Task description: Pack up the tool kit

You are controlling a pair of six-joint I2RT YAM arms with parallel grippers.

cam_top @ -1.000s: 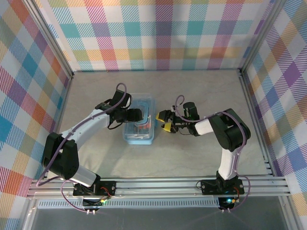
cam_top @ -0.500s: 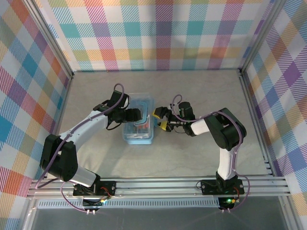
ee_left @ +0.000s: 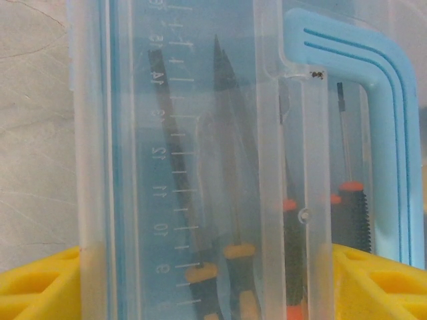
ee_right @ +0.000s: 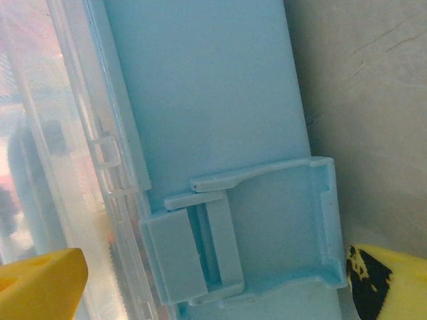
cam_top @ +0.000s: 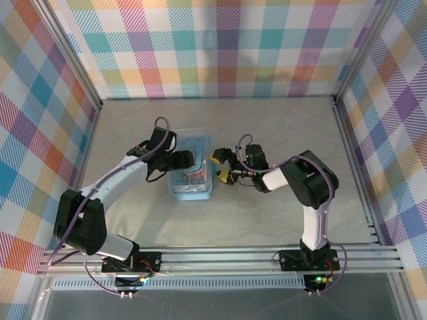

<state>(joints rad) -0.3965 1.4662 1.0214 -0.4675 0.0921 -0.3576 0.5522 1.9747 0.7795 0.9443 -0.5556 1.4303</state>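
A: Entry 1, and where is it kept?
B: Tool kit case (cam_top: 193,190), light-blue translucent plastic. It lies flat on the grey table (cam_top: 280,120), about mid-table between the 2 arms, long side running away from the bases.

A: Contents?
B: Seen through the clear lid (ee_left: 187,100), which bears a moulded ruler scale, are at least 4 slim screwdrivers (ee_left: 351,213). They are laid lengthwise with tips pointing the same way. 2 have black grips with orange collars and 2 show yellowish collars. No firmer count is possible. A light-blue handle (ee_left: 393,133) curves along 1 side of the lid.

A: Entry 2?
B: Left gripper (ee_left: 208,267), reaching over the case from its left side. The 2 yellow fingertips (ee_left: 40,287) stand apart, 1 at each side of the lid's clear panel and right against it. Whether they squeeze it or merely flank it, cannot tell.

A: Entry 3?
B: Right gripper (cam_top: 220,167), just beside the case's right edge. Its jaws are spread wide and grip nothing. In its wrist view 1 yellow fingertip (ee_right: 40,280) sits over the lid's edge. The other, yellow marked with black, sits over bare table.

A: Fittings on that wall?
B: 1 light-blue latch (ee_right: 200,253), standing out from the wall. Fastened or not, cannot tell.

A: Surroundings?
B: Plaid panels (cam_top: 220,47) on 3 sides.
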